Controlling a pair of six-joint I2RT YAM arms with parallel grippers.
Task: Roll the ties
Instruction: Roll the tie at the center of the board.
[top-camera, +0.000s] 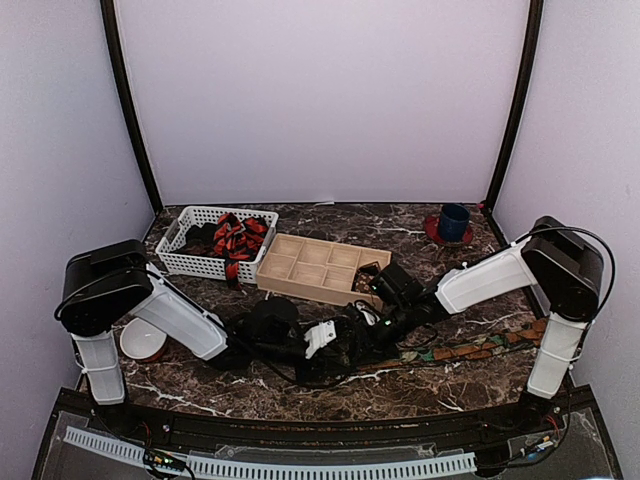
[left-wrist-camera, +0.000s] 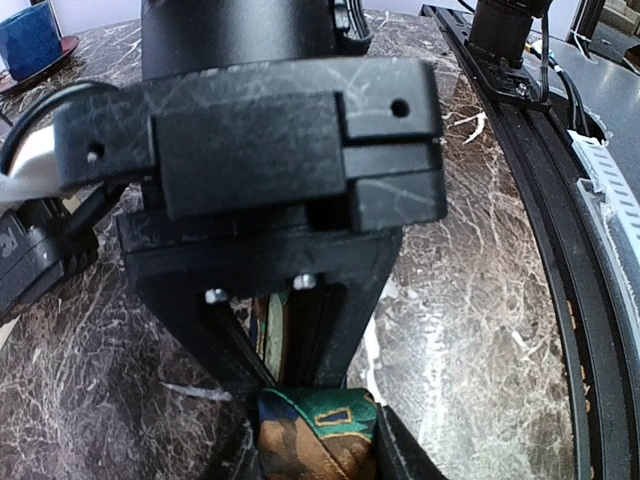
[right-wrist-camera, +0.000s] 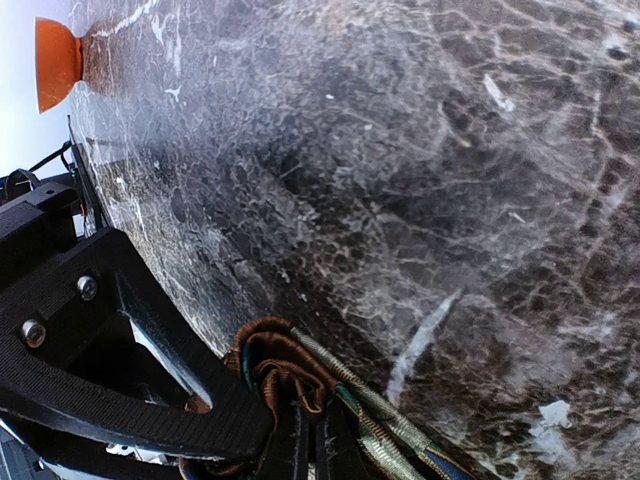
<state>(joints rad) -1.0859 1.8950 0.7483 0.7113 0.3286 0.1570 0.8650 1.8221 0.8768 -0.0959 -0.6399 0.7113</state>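
Pinching the coiled brown-orange, green-patched tie, both arms' jaws sit closed on it.

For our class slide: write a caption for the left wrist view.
Left gripper pinches the green-brown tie over the marble table.

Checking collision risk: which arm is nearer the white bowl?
Left. The left arm runs right beside the white bowl; the right arm reaches in from the opposite side, far from it.

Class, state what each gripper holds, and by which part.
The left gripper and the right gripper both pinch the brown-orange tie at its coiled end.
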